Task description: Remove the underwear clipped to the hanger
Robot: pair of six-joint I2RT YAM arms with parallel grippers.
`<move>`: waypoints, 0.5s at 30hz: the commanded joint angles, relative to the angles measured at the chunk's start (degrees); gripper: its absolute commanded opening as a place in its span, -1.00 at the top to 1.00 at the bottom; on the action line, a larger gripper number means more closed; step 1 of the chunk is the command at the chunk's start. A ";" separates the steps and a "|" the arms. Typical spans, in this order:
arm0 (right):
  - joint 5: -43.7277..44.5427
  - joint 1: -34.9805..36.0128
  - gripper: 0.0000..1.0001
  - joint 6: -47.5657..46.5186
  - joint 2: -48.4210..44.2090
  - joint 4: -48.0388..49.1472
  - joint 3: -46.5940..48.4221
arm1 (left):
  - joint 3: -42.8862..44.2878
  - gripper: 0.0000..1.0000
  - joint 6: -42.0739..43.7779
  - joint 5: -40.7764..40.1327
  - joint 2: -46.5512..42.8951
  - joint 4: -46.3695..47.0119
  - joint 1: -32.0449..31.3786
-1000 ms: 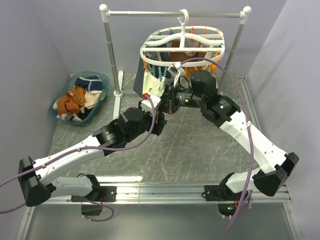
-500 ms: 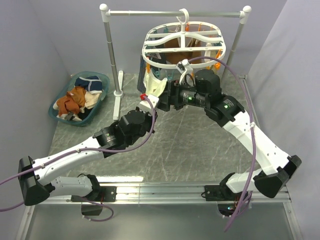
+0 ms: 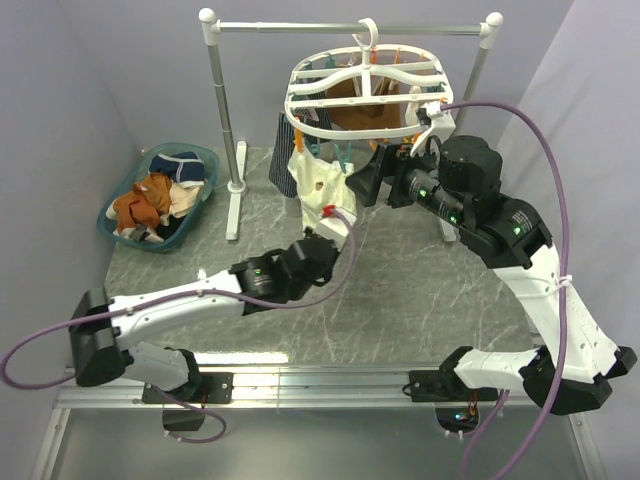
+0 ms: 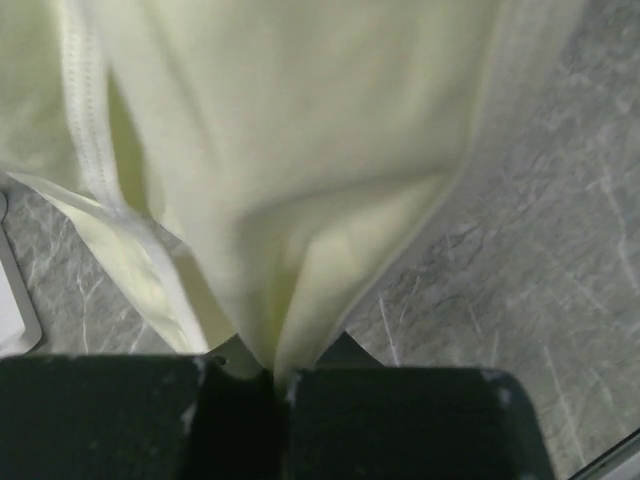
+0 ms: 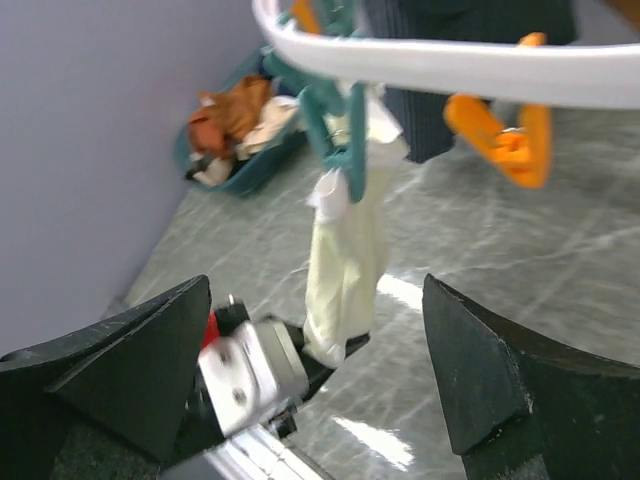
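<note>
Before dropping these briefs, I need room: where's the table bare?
Bare tabletop lies between left arm and right arm and near the basket. Crowded under the hanger, where the left gripper pinches the cream briefs beside the open right gripper.

The pale cream cloth briefs run blurred off the left wrist view's top edge, and the white plastic oval hanger, probably clipping them, is cropped along the right wrist view's top.

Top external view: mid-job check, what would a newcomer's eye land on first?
The cream underwear, stretched between a teal clothespin on the white hanger and the left claw, which is shut on its lower edge above the middle of the table. Beside it, the right claw hangs open near the hanger's rim.
</note>
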 commanded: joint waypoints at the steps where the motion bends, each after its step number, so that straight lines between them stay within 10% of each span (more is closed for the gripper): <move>1: 10.70 1.26 -0.86 -3.37 1.12 -5.87 3.40 | 5.73 0.99 2.34 -5.93 3.48 -1.01 -2.85; 15: 18.62 2.41 -0.87 -10.76 10.35 -4.39 9.29 | 10.14 0.99 5.07 -7.17 7.80 -0.76 -6.28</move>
